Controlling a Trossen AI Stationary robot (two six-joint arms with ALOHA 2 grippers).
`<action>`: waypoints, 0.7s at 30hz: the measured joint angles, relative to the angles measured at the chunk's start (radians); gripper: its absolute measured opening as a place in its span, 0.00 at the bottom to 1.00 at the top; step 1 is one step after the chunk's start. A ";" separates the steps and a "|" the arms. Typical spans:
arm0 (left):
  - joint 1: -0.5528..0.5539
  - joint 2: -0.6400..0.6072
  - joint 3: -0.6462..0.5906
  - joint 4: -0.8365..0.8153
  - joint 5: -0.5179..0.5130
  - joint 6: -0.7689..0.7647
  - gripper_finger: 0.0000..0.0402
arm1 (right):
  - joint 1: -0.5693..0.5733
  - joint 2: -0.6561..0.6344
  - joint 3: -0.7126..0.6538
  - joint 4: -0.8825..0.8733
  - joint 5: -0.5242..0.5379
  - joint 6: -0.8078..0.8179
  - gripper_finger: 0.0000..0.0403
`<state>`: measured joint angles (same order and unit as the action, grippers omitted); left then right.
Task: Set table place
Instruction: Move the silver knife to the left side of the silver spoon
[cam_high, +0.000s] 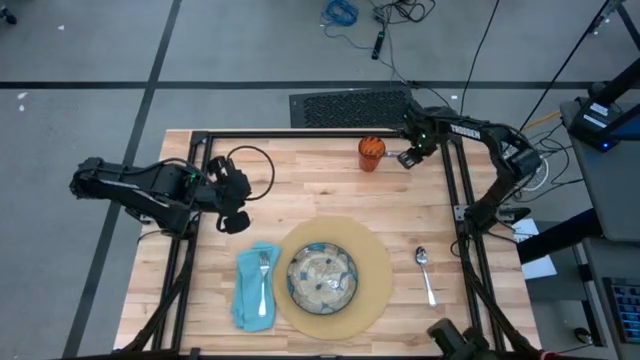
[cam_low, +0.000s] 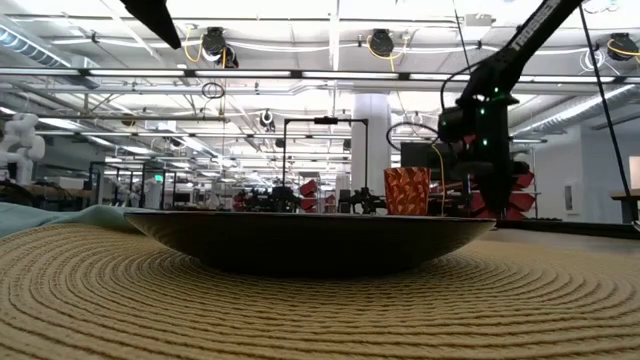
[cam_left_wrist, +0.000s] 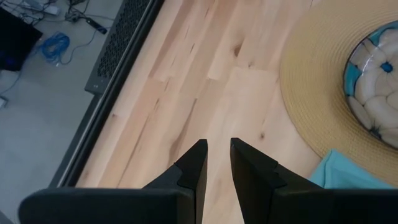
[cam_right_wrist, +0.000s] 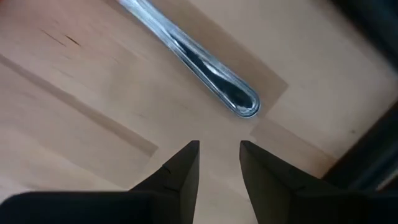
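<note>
Place setting on the counter (cam_high: 300, 165): tan woven placemat (cam_high: 375, 262) under a blue-and-white-patterned plate (cam_high: 322, 277), fork (cam_high: 264, 279) lying on the teal napkin (cam_high: 254, 290), spoon (cam_high: 425, 272), orange cup (cam_high: 371, 153). My right fingers (cam_right_wrist: 219, 155), narrowly parted and empty, hover just short of a silver utensil handle (cam_right_wrist: 205, 61), beside the cup. My left fingers (cam_left_wrist: 217, 155), near the napkin, show a slim gap and hold nothing.

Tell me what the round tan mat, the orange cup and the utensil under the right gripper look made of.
Round tan mat: woven fibre, matte; coiled ridges show in the low view. Orange cup: translucent, likely plastic or glass. Silver utensil handle: polished metal, mirror-like reflections.
</note>
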<state>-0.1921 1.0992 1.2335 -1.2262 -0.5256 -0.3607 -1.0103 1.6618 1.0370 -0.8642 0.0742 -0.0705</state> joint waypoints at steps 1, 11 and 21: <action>0.000 0.000 0.000 0.005 0.000 0.000 0.14 | -0.005 0.017 0.000 0.001 0.000 -0.007 0.26; 0.002 0.000 0.000 0.015 -0.002 0.001 0.14 | -0.044 0.086 -0.001 0.080 -0.002 -0.055 0.26; 0.033 0.000 0.000 0.015 -0.010 0.008 0.14 | -0.097 0.086 -0.001 0.152 -0.052 -0.105 0.26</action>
<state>-0.1595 1.0993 1.2335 -1.2110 -0.5356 -0.3530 -1.1077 1.7477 1.0363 -0.7126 0.0220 -0.1757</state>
